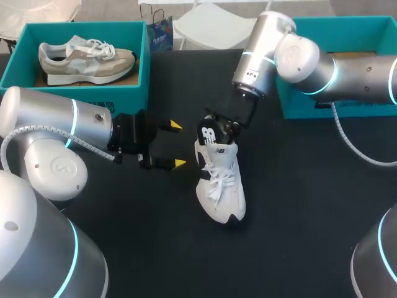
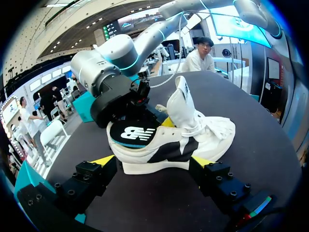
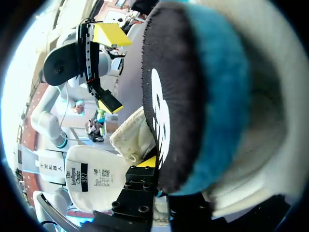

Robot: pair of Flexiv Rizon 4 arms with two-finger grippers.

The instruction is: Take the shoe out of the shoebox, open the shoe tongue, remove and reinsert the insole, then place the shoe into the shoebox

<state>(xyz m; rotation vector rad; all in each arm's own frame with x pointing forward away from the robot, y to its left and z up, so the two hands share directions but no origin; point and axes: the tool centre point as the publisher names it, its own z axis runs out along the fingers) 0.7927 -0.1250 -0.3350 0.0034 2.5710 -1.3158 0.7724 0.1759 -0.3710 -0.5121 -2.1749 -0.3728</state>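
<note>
A white shoe (image 1: 221, 183) lies on the black table, toe toward the front edge. Its black insole (image 1: 208, 135) with a white logo sticks up out of the heel opening. My right gripper (image 1: 224, 126) is shut on the insole's edge. In the right wrist view the insole (image 3: 193, 92) shows its teal underside and hides one finger of that gripper (image 3: 164, 170). My left gripper (image 1: 177, 144) stands open just left of the heel, apart from the shoe. In the left wrist view the shoe (image 2: 198, 135) and insole (image 2: 133, 134) lie just ahead of the open left gripper (image 2: 153, 163).
A teal shoebox (image 1: 142, 62) at the back left holds a second grey and white shoe (image 1: 87, 59). Another teal box (image 1: 291, 105) stands at the back right under my right arm. Bare black table lies in front of the shoe.
</note>
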